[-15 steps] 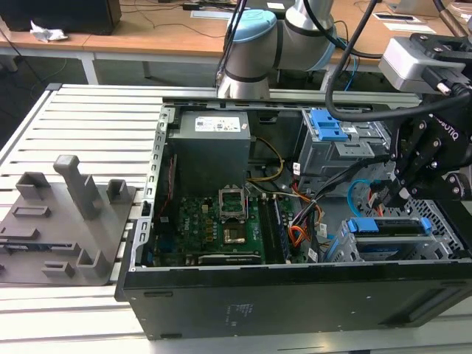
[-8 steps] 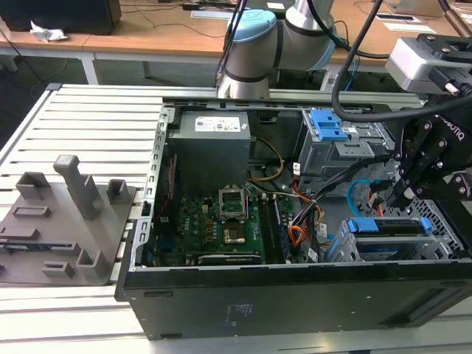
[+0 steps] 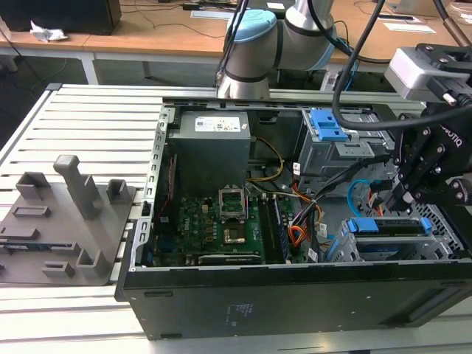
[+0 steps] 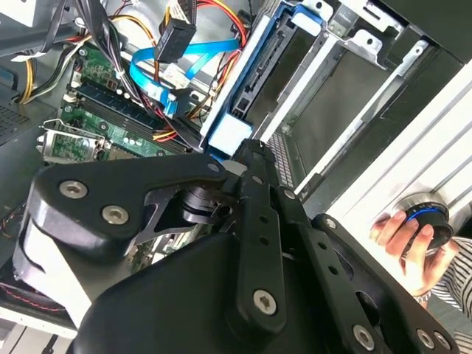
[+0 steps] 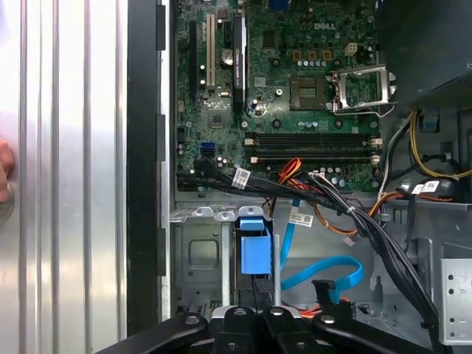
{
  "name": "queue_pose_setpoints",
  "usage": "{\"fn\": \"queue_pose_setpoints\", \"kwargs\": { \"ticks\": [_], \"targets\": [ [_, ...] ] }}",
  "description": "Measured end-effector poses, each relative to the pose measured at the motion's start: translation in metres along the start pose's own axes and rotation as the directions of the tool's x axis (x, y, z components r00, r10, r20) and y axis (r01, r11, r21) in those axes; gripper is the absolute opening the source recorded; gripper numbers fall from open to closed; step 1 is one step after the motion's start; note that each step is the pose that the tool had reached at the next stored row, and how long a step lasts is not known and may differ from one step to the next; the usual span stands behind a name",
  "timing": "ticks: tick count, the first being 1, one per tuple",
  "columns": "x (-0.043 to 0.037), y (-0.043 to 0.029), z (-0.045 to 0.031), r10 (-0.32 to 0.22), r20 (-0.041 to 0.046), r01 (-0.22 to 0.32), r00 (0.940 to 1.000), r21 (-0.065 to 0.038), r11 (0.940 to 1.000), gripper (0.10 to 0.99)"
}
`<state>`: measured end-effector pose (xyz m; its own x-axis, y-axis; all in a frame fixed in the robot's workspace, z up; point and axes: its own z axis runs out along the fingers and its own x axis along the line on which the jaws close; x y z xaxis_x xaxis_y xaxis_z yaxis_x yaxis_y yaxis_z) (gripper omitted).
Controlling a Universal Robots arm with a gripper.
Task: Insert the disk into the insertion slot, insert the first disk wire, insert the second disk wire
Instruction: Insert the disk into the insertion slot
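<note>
Metal slatted table (image 3: 88, 110) bears open case (image 3: 295, 295) (desks (image 3: 147, 33) behind).

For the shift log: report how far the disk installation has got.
Apparently done: the disk, clipped in its blue carrier, sits in the drive cage. In hand: the end effector hovers right at the carrier. Left: the light-blue cable loops free with its black connector unplugged. No wire is visibly plugged into the disk.
</note>
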<state>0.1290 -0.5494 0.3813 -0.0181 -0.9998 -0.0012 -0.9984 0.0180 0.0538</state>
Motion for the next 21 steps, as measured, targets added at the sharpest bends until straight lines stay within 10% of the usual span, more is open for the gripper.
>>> {"fn": "queue_pose_setpoints", "kwargs": {
  "ticks": [10,21],
  "targets": [
    [0.0,-0.0028,0.0171,0.0,0.0001,0.0,1.0,-0.002,1.0,0.106],
    [-0.0001,-0.0085,0.0185,0.0,0.0,0.0,1.0,-0.003,1.0,0.106]
  ]
}}
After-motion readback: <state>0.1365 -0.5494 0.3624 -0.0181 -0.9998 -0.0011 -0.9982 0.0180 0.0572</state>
